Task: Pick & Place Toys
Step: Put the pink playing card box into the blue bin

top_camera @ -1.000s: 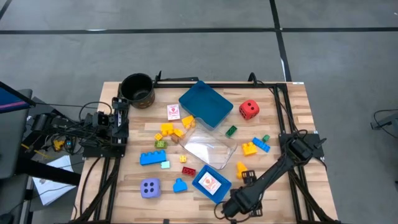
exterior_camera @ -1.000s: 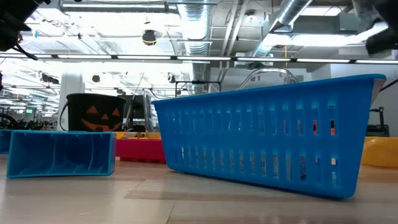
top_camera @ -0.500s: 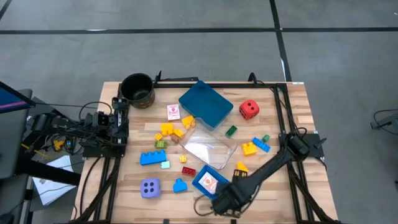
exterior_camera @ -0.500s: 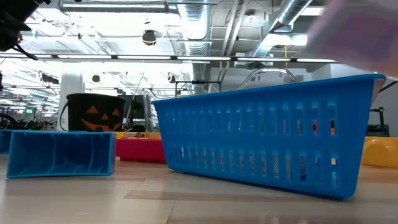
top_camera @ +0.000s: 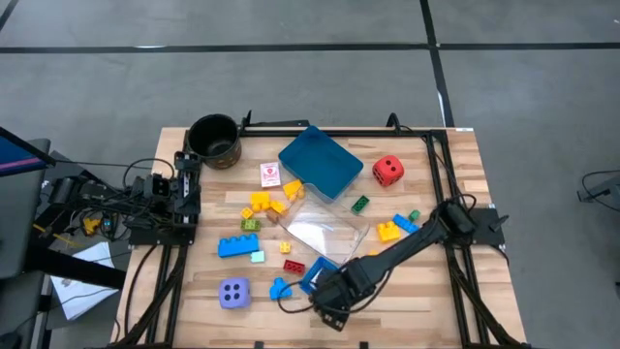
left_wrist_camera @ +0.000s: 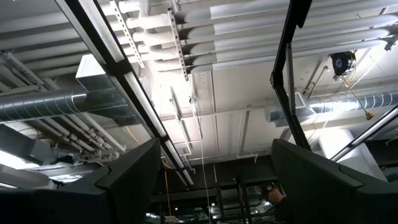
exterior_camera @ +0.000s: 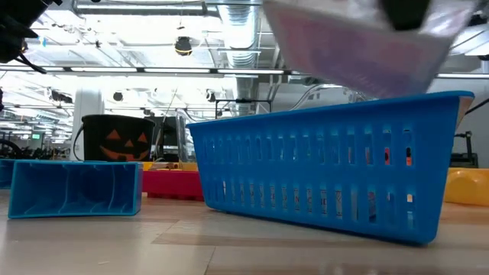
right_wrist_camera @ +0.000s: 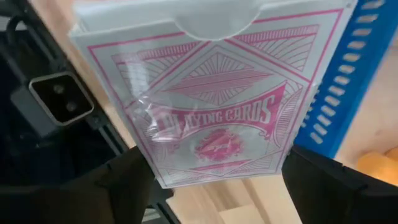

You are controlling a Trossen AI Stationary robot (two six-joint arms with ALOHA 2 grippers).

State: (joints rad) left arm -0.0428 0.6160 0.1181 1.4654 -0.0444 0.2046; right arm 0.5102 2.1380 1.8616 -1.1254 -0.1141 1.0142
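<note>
Pink print on a white pack fills the right wrist view: the words "PLAYING CARDS" can be read across a diamond pattern, and the pack looks wrapped in clear film. It sits between the two dark fingers of the right gripper, which are spread wide and closed on the pack's sides. In the high view this gripper is low at the near edge of the wooden table, over the small blue tray, with the arm reaching across from the right side. In the low view the same pack shows as a pale blurred shape above the rim of the blue slotted tray.

Behind the trays in the low view stands the dark round pot, and an orange pumpkin face is printed on it. No other writing can be read.

The other toys lie on the table: a red die near the far right, a lavender die near the front left, a second small card pack beside the large blue tray, and bricks in yellow, blue and green around a clear lid.

The left gripper waits at the left side of the table, pointing up at the ceiling, its fingers apart and holding nothing.
</note>
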